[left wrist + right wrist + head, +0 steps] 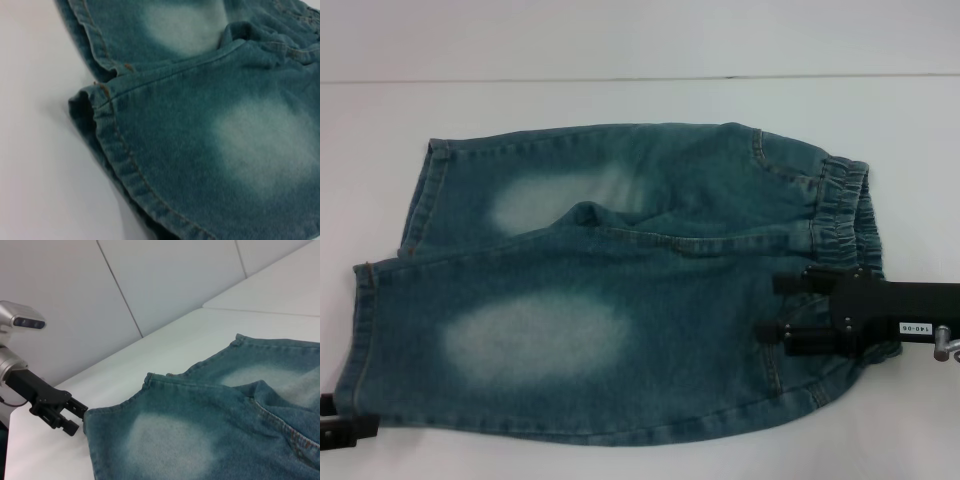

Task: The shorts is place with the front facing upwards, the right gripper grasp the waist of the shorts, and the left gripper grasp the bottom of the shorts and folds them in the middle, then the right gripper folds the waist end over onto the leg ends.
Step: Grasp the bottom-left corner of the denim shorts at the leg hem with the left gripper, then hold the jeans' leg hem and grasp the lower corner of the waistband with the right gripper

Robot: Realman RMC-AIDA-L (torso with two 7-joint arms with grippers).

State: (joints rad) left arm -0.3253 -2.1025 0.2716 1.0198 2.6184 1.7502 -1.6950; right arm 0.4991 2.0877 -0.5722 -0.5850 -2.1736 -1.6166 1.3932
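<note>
The blue denim shorts (pixel 620 290) lie flat on the white table, front up, with the elastic waist (pixel 845 215) at the right and the leg hems (pixel 360 330) at the left. My right gripper (pixel 782 308) hovers over the near part of the waist, its two black fingers spread apart with denim showing between them. My left gripper (pixel 340 425) sits at the near left corner, just off the near leg's hem. In the right wrist view the left gripper (pixel 76 419) is open beside that hem corner (pixel 89 416). The left wrist view shows the leg hems (pixel 107 145) close up.
The white table (pixel 620 60) stretches bare behind the shorts to a seam line at the back. A white wall (pixel 150 280) stands beyond the table in the right wrist view. The left arm's silver wrist (pixel 15 322) rises beside the table's corner.
</note>
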